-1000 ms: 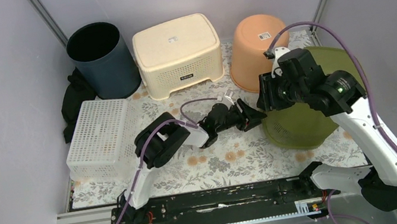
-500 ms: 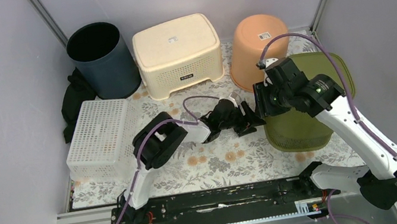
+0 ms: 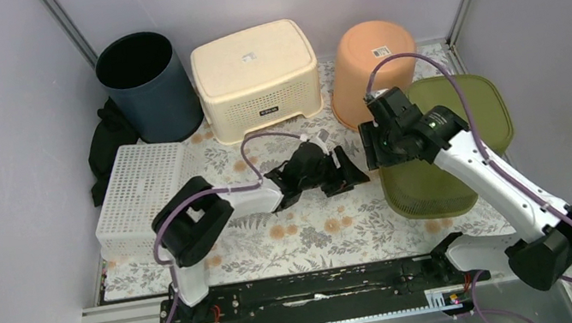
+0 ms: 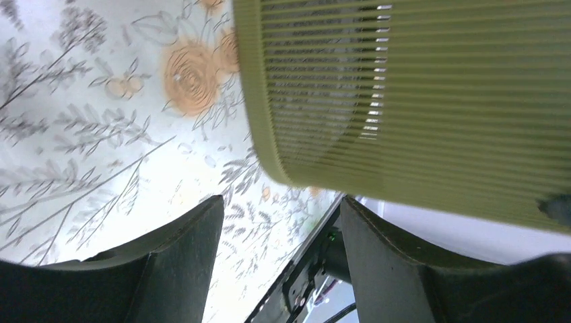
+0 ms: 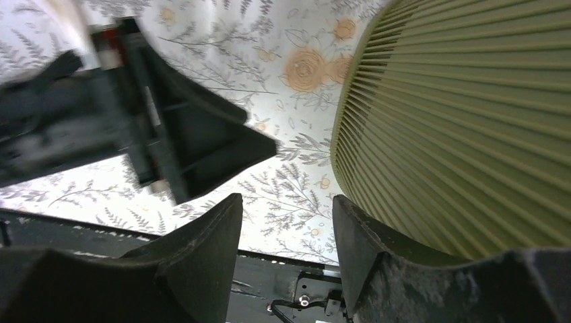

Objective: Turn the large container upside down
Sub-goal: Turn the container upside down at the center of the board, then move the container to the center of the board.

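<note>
The large olive-green ribbed container (image 3: 445, 145) sits at the right of the floral mat with its base facing up. Its ribbed wall fills the right part of both wrist views (image 5: 471, 114). My left gripper (image 3: 349, 170) is open and empty just left of the container's wall, with the wall ahead of the jaws in its own view (image 4: 279, 208). My right gripper (image 3: 371, 144) is open and empty at the container's upper left edge, its right finger close beside the wall (image 5: 286, 208). The left gripper also shows in the right wrist view (image 5: 188, 148).
A dark round bin (image 3: 148, 86), an upturned cream basket (image 3: 255, 67) and an upturned orange bucket (image 3: 372, 70) line the back. A white mesh basket (image 3: 145, 197) and a black cloth (image 3: 103, 147) lie at the left. A black rail (image 3: 311, 287) runs along the front.
The green container went from tilted on its side to resting base up. My right gripper moved down off it. My left gripper drew back slightly to the left.
</note>
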You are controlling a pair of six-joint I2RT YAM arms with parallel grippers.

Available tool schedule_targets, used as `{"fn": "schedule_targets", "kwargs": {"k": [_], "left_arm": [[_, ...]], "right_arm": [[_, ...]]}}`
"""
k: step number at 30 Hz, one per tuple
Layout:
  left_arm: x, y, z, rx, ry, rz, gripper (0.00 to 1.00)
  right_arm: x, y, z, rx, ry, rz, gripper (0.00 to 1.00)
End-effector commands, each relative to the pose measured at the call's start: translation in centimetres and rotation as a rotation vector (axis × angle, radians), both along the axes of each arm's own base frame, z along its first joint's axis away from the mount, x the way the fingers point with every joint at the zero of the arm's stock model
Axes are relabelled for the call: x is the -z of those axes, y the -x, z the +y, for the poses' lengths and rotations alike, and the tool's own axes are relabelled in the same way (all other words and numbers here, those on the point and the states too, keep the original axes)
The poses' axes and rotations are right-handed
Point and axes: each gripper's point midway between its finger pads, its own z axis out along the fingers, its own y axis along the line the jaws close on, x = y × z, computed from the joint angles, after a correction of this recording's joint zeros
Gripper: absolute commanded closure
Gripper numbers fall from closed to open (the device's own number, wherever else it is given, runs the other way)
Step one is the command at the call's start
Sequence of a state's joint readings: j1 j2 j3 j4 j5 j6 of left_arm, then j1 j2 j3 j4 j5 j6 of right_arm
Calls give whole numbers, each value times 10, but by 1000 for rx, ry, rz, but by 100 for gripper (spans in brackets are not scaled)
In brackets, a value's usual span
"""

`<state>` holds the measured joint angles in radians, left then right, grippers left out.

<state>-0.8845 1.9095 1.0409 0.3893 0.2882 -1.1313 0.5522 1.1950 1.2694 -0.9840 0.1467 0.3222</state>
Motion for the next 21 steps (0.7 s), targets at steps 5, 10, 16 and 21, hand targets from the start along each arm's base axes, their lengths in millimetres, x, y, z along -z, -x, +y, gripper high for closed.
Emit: {"fn": "schedule_targets", "kwargs": {"k": [5,10,16,21], "left_arm": [[-11,13,32,-14,-54,-67,28],[-22,18,39,-15,-40,-81,29],[-36,21,45,-20,-28,-106,29],[-48,25,51,-19,-19,-125,29]], "right_arm": [[26,-23,-51,152,59,8,41],[33,-31,-66,207,92,25,40],[41,-36,-99,328,170,39,35],[35,-35,-127,426,287,17,33]]}}
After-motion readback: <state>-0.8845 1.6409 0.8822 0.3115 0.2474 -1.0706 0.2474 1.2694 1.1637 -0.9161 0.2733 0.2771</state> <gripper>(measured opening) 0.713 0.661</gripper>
